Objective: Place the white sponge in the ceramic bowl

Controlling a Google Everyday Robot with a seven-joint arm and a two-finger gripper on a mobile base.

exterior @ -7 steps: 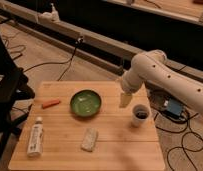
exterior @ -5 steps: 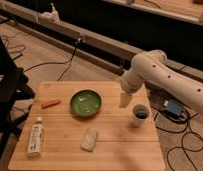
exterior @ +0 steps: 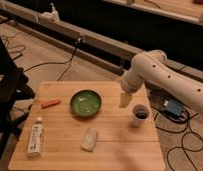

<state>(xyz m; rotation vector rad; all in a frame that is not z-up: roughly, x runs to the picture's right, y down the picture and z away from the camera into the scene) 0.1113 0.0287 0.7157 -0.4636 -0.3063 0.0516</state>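
Where the white arm [exterior: 162,80] reaches in from the right of the camera view, the end effector [exterior: 126,99] points down over the rear right part of the desk [exterior: 120,147]. It sits between the bowl [exterior: 85,103] and the cup [exterior: 140,114], near both. It is open. It is well apart from the sponge [exterior: 89,139].

The sponge lies flat on the desk, outside the bowl, near the front edge and just in front of the bowl. The green bowl stands upright near the desk centre. The white cup holds dark contents and stands to the right of the bowl.

A white tube [exterior: 35,136] lies at the front left of the desk, its cap towards the rear. An orange item [exterior: 51,103] lies to the left of the bowl, near the left edge.

On the floor to the right of the desk, a blue box [exterior: 172,106] sits among cables. A dark frame [exterior: 5,85] stands to the left of the desk.
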